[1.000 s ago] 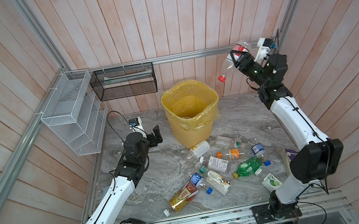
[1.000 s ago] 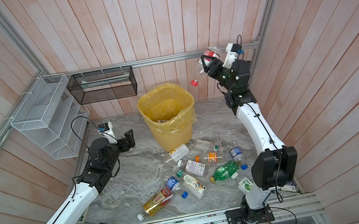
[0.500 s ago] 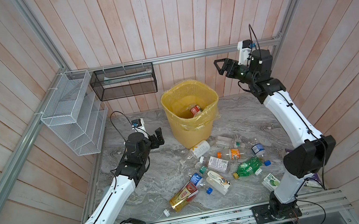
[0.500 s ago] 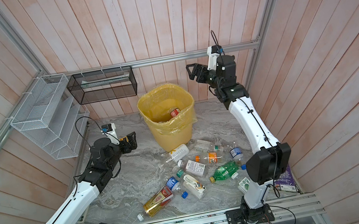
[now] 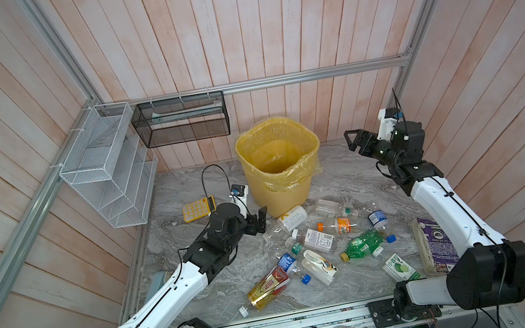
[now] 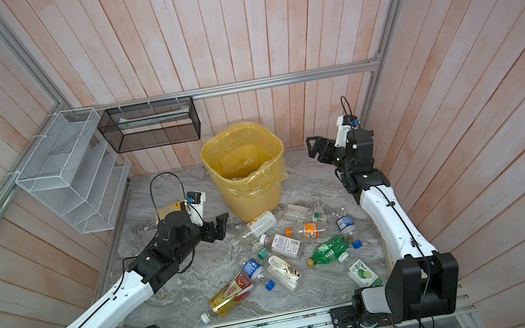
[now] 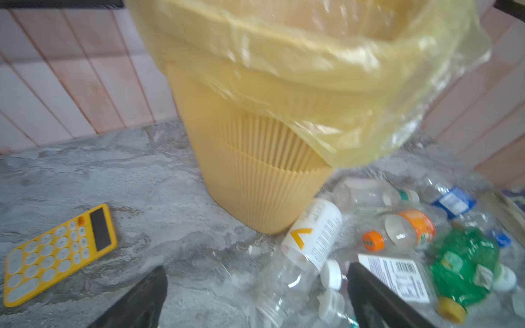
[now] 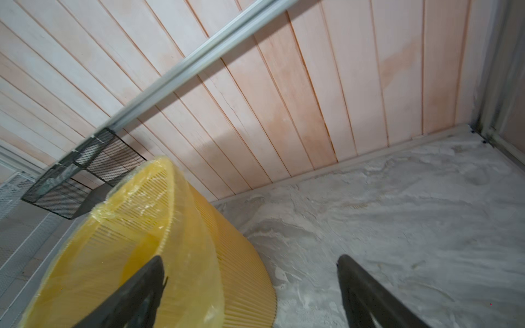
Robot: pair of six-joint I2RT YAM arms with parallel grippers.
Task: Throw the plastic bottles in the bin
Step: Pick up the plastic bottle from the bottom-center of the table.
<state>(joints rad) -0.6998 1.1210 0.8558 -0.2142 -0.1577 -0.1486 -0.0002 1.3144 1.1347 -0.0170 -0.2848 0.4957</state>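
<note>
**Both hands open, bottles on the worktop**

The right hand (image 5: pixel 350 141) hangs raised beside the bin (image 5: pixel 290 196), its jaws spread wide. The left hand (image 5: pixel 261 221), jaws likewise wide apart, hovers well above the worktop by the bin, near the plastic bottles (image 5: pixel 317 240), which lie scattered on the worktop (image 5: pixel 346 176) in front of the bin. Something pale may lie inside the bin; too dim to tell.

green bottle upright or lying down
Lying down: the green bottle rests on its side on the marble floor.
</note>
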